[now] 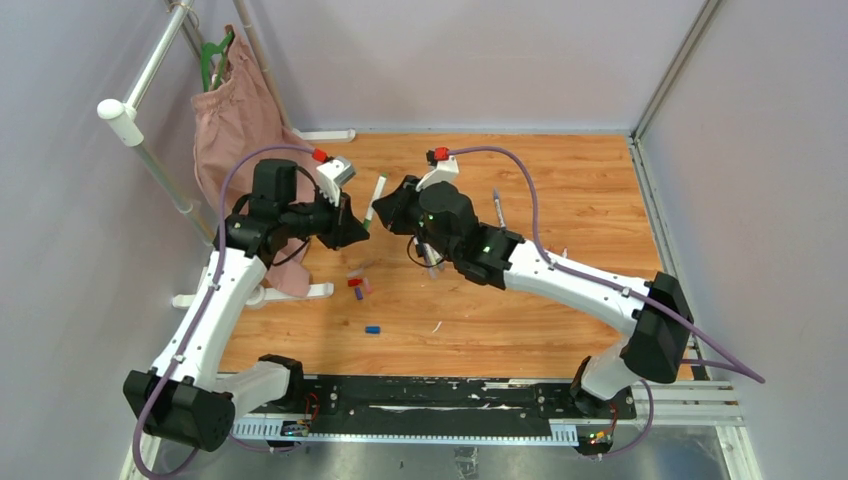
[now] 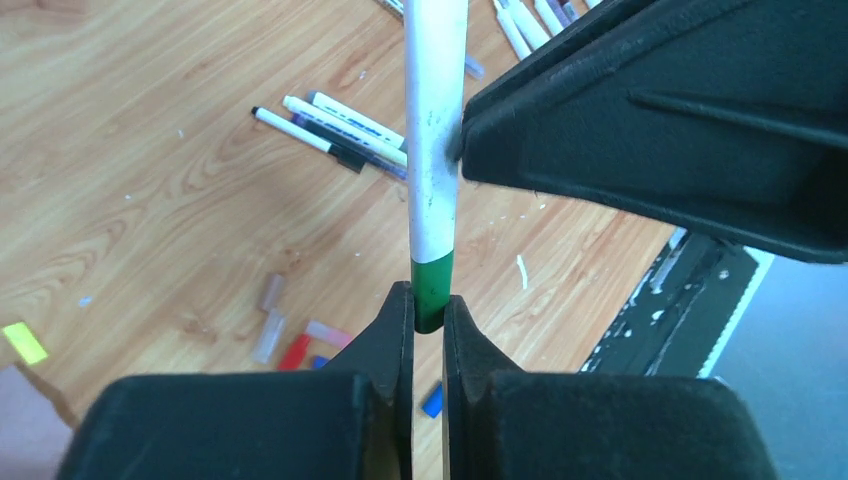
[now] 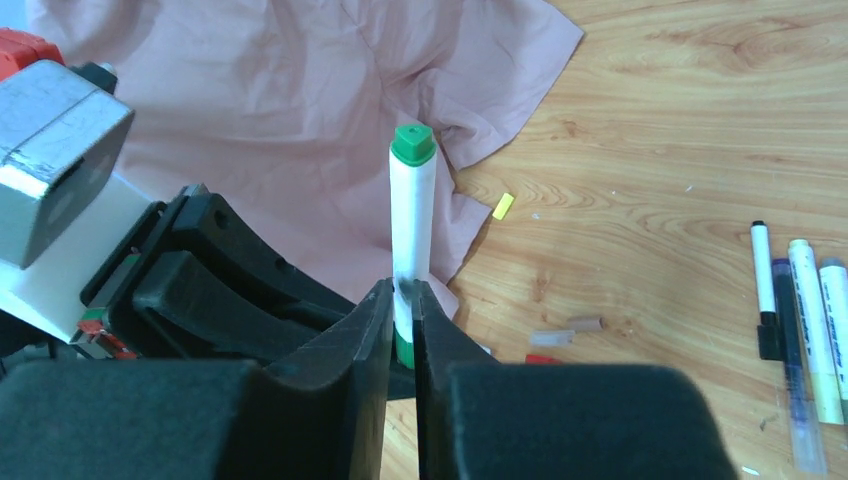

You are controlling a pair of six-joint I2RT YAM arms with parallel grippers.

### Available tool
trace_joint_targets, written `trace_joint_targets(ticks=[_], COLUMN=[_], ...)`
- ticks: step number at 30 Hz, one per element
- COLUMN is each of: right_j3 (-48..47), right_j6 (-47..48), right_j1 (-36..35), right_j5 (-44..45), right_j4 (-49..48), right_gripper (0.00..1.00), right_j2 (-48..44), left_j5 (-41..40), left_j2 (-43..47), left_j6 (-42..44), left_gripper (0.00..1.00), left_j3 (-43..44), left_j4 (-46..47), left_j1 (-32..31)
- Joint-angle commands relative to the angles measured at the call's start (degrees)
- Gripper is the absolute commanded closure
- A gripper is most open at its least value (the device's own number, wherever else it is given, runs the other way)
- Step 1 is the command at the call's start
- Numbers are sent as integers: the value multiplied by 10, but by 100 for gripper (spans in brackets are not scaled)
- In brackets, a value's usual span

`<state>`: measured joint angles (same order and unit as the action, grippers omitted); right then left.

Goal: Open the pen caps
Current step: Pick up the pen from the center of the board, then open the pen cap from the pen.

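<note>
Where the two arms meet above the middle of the desk [image 1: 580, 180], one white marker pen [image 2: 435, 120] is held between them. At the far left a pink garment [image 1: 245, 130] hangs down and spreads onto the wood.

Just right of it, the left gripper [image 2: 430, 312] has its jaws closed on the green cap [image 2: 432, 285] at the pen's lower end. The cap sits between the very tips of the jaws. Its upper part stands clear of them and is seated on the barrel.

The white barrel runs up and away from that grip. The right gripper [image 3: 403, 300] is opening beside it a little farther along, with its jaw tips at the side of the white part just past the cap. Beyond the right jaws the barrel stands free and ends in a green plug [image 3: 412, 145].

Loose pen caps lie on the desk below the held pen, all apart from both grippers: a red cap [image 2: 295, 352], a pink cap [image 2: 325, 332] and two clear caps [image 2: 268, 335]. A blue cap [image 1: 373, 329] lies nearer than these. A small yellow scrap [image 3: 503, 206] lies by the garment's edge.

Farther right, several loose pens [image 3: 800, 330] lie side by side on the wood, well apart from the jaws.
</note>
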<state>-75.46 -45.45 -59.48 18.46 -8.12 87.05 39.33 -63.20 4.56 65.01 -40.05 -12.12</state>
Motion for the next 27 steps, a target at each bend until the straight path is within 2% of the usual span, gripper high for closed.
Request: trace_joint_targets(ticks=[1, 3, 6, 9, 12, 15, 19, 27], right_j3=[-18, -34, -48, -77, -140, -189, -170, -147], right_j6=[19, 19, 25, 55, 99, 116, 110, 99], right_j1=[-6, 16, 86, 158, 198, 210, 200, 139], right_j5=[-16, -60, -158, -298, -417, -533, -644, -724], right_j4=[55, 117, 193, 265, 348, 416, 431, 431], right_gripper=[76, 67, 55, 45, 37, 35, 33, 37], right_j2=[-19, -34, -61, -73, -47, 0, 46, 95], left_j5=[-14, -10, -29, -96, -161, -224, -276, -314], left_j2=[1, 6, 24, 43, 69, 100, 119, 113], left_j6=[47, 93, 185, 289, 372, 427, 468, 496], left_gripper=[100, 100, 100, 100, 100, 100, 100, 100], left_j3=[-6, -7, -17, -31, -52, -76, -87, -80], left_j4=[6, -9, -37, -84, -123, -144, -159, -159], left_j1=[-3, -3, -6, -37, -95, -157, -214, -247])
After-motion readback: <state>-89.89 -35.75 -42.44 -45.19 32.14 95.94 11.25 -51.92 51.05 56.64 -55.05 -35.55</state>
